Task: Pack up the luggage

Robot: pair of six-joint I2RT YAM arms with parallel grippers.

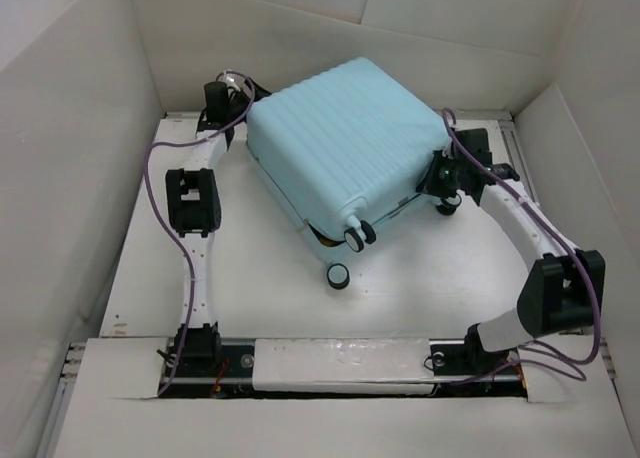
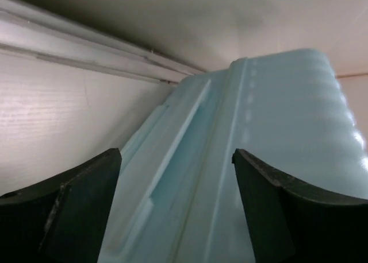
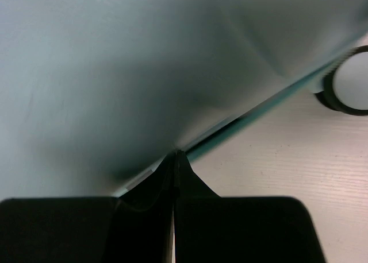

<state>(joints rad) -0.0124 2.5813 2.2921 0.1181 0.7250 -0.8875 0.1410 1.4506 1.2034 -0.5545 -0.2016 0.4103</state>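
No readable text (anywhere visible).

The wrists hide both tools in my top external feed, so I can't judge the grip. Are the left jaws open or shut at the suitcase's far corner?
Observer: Open. The left wrist view shows the left jaws standing wide apart, with the ribbed shell of the luggage between and beyond them.
Operator: And the right jaws?
Observer: Shut. Their tips are pressed together and nothing shows between them.
Operator: Where do those tips point?
Observer: At the upper shell's lower edge, where a thin dark slit runs well above the table.
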